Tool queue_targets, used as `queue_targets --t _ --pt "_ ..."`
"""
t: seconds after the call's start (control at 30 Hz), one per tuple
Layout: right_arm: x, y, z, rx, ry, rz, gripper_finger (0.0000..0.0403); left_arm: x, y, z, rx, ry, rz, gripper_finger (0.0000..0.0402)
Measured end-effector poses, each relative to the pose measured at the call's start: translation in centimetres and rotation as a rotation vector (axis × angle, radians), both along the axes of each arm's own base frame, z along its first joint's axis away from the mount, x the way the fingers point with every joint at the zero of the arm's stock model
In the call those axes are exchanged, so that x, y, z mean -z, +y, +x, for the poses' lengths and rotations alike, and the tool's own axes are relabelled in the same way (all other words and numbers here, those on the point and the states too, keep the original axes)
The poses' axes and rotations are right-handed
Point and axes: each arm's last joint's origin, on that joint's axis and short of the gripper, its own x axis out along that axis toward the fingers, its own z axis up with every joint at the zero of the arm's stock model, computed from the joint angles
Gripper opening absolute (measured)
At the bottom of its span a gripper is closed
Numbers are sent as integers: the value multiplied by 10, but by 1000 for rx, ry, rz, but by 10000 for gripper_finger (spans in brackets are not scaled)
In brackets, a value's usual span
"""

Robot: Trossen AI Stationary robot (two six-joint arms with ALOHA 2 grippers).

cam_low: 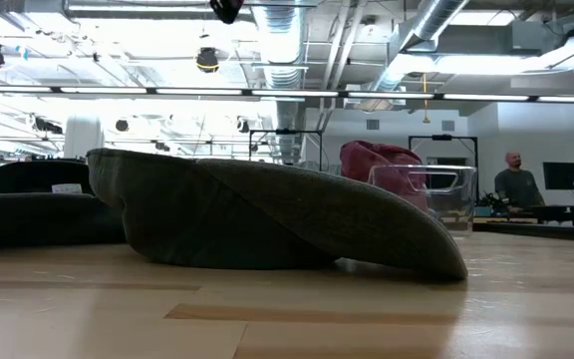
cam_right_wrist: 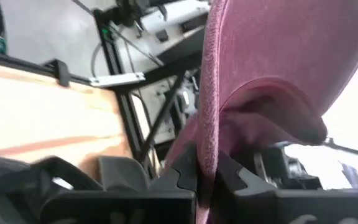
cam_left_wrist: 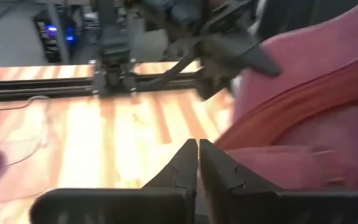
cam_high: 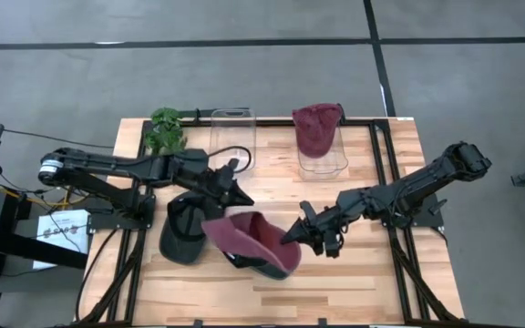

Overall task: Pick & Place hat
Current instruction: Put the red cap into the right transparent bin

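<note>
— Right gripper [cam_high: 292, 239] is clamped on the edge of the maroon cap [cam_high: 255, 244]; the right wrist view shows its fingers [cam_right_wrist: 185, 175] pinching the fabric rim between them.

— And the left gripper [cam_high: 241, 197]?

— Closed on nothing. In its own wrist view the two tips meet with no cloth between them, the cap just beside them. It hovers near the cap's far edge, above the dark cap [cam_high: 182, 232] lying next to it.

— So where does the cap sit?

— In the air over the front middle of the wooden table [cam_high: 372, 282], held up by the right arm (the dark cap in the low view is another one, lying on the wood).

— Which step, then?

— The pick is done: grasp made, cap lifted. Next the right arm likely has to head for the empty clear bin [cam_high: 232, 128] at the back; its neighbour bin [cam_high: 322, 162] already holds a maroon hat [cam_high: 316, 128].
</note>
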Motion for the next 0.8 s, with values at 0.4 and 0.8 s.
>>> queue_targets --t 0.4,0.8 --pt "5 -1 0 59 39 -82 0 -2 13 -6 -173 -39 203 88" --pt "-24 -13 -22 221 -41 -118 1 -56 38 -95 -429 -195 169 87"
